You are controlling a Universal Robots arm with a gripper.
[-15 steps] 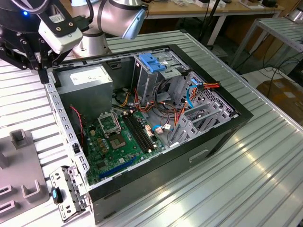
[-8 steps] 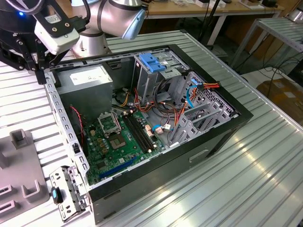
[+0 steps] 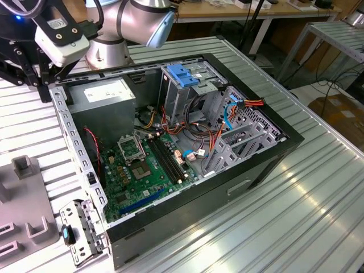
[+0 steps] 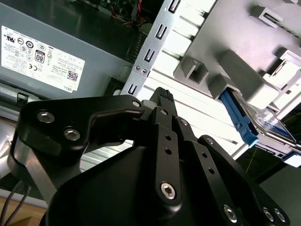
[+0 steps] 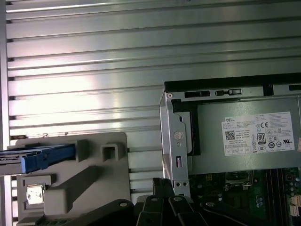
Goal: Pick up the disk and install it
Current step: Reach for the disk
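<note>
The exterior view gives me the whole open black metal tower case (image 3: 170, 224) lying on the ribbed aluminium table (image 3: 318, 216). Inside it are a green motherboard (image 3: 142, 170), a light-blue plastic latch plate (image 3: 183, 74) and a grey boxy power supply (image 3: 108, 94). In both wrist views I see the disk (image 5: 47, 157), a dark flat drive in bright blue rails. It rests in the grey moulded plastic fixture (image 5: 94, 179) beside the case, apart from the black gripper (image 4: 162, 96). The gripper's fingers meet with nothing between them. A wooden workbench (image 3: 239, 12) stands beyond the table.
</note>
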